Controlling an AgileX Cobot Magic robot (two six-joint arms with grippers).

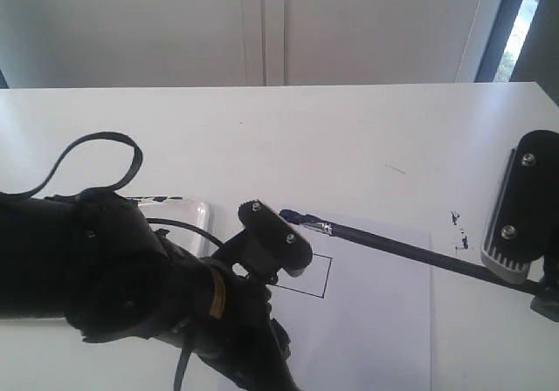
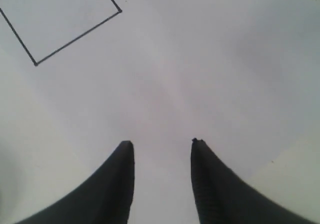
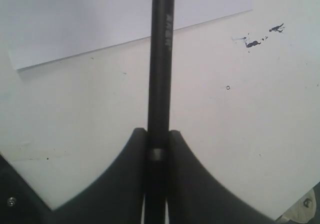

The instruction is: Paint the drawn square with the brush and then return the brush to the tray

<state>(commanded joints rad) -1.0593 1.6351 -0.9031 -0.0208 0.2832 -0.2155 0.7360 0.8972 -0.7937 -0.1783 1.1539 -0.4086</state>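
Black and slender, the brush (image 1: 402,245) had a smooth round handle, a short silver ferrule and a tip coated in dark blue paint. It stretched at a slant over the far corner of the white paper sheet (image 1: 376,321), its tip just beyond the far side of the drawn square (image 1: 316,276). Whether the bristles touched the paper could not be told. The right tool (image 3: 158,134) was clamped on the handle's rear end, its two dark curved fingers pressed against it from both sides. The square, made of thin black pen lines, was plain white inside and partly hidden in the exterior view by the left arm. The left tool (image 2: 162,144) hung above the paper near the square, its tapered matte fingers spread apart with nothing between them. The tray (image 1: 205,209), clear glossy plastic with a rounded corner, lay beside the sheet and mostly behind the left arm. A few small dark paint specks (image 1: 458,229) marked the smooth white surface (image 1: 349,138) off the paper's edge, near the right tool.
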